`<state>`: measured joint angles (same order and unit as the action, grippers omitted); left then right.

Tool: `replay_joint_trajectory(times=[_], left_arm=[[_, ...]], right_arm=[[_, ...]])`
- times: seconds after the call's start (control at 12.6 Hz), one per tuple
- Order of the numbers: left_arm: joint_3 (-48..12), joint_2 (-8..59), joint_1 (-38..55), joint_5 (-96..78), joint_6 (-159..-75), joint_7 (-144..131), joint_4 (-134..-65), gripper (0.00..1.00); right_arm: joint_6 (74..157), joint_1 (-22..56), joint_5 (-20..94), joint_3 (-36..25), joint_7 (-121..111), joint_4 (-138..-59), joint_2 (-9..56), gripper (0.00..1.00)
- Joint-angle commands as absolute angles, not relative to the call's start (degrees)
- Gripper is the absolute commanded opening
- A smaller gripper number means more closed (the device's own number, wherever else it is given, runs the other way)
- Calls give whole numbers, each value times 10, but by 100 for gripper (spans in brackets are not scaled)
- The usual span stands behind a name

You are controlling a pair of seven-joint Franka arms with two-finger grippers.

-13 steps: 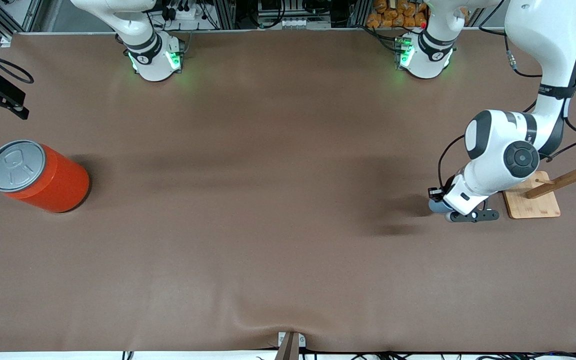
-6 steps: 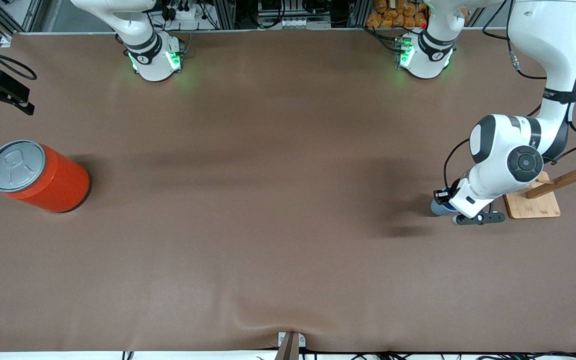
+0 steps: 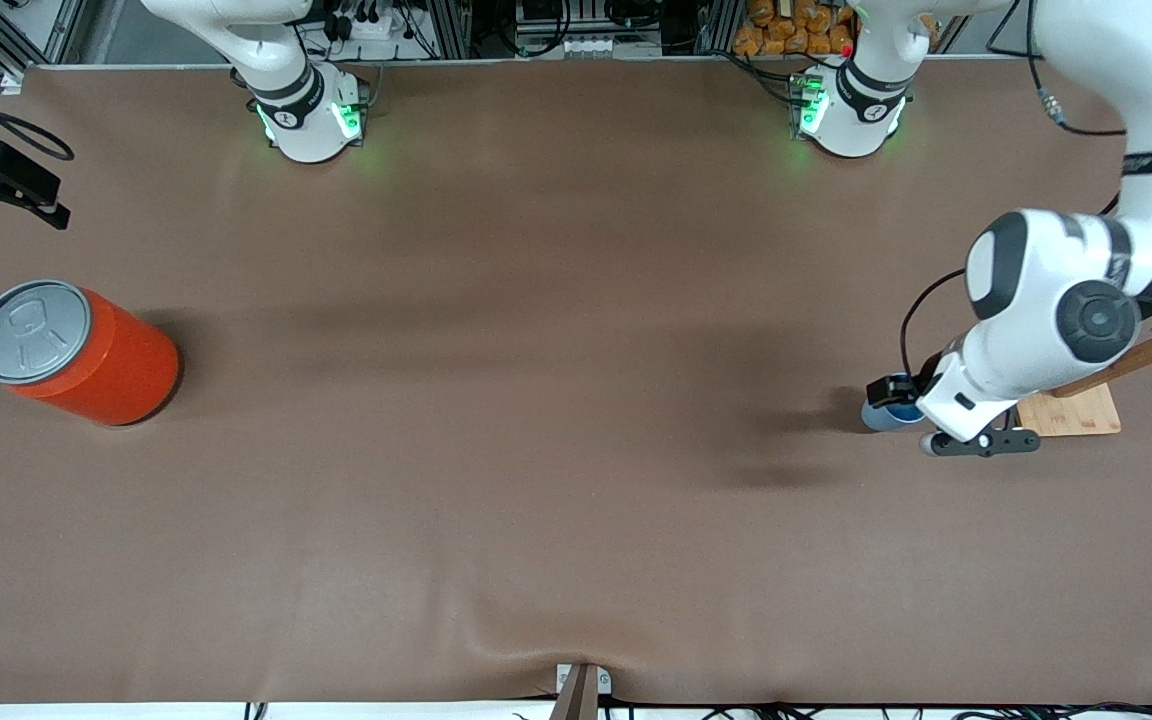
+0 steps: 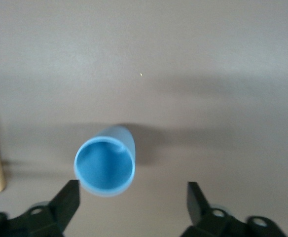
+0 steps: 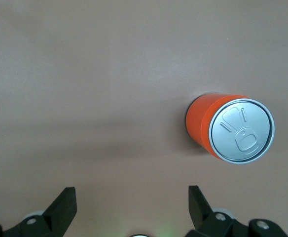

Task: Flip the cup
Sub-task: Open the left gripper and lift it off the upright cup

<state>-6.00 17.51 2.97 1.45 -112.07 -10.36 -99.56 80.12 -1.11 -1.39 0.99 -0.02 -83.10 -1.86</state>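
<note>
A: Where is the cup [image 3: 884, 411]?
B: Upright on the desk [image 3: 536, 450], mouth up, near the left arm's end, just beside a wooden stand [image 3: 1076, 400].

A: The left pincer [image 4: 133, 203]?
B: Over the cup, fingers apart, holding nothing.

A: The right pincer [image 5: 132, 206]?
B: Waiting, fingers apart, high above the can [image 3: 71, 350].

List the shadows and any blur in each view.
Front view: soft shadows streak the brown table beside the small light-blue plastic cup and the big orange-red can. Left wrist view: slightly soft; the cup casts a shadow band. Right wrist view: sharp; faint shadow by the can.
</note>
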Motion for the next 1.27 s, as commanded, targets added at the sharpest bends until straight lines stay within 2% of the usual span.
replay_joint_trajectory(times=[0.0,0.24,0.55,0.87,1.19], left_arm=[[-62,104,33,30,-1040,-103,-964,100],[-73,34,32,30,-1014,-103,-969,100],[-82,-22,32,28,-968,-108,-963,100],[-82,-19,28,29,-902,-105,-909,100],[-77,-23,27,27,-897,-101,-884,100]], right_arm=[[796,-19,-8,13,9,-835,-27,100],[796,-18,-8,13,8,-835,-26,100],[796,-18,-12,13,7,-837,-25,100],[795,-16,-11,14,9,-837,-25,100],[798,-15,-8,14,9,-835,-25,100]])
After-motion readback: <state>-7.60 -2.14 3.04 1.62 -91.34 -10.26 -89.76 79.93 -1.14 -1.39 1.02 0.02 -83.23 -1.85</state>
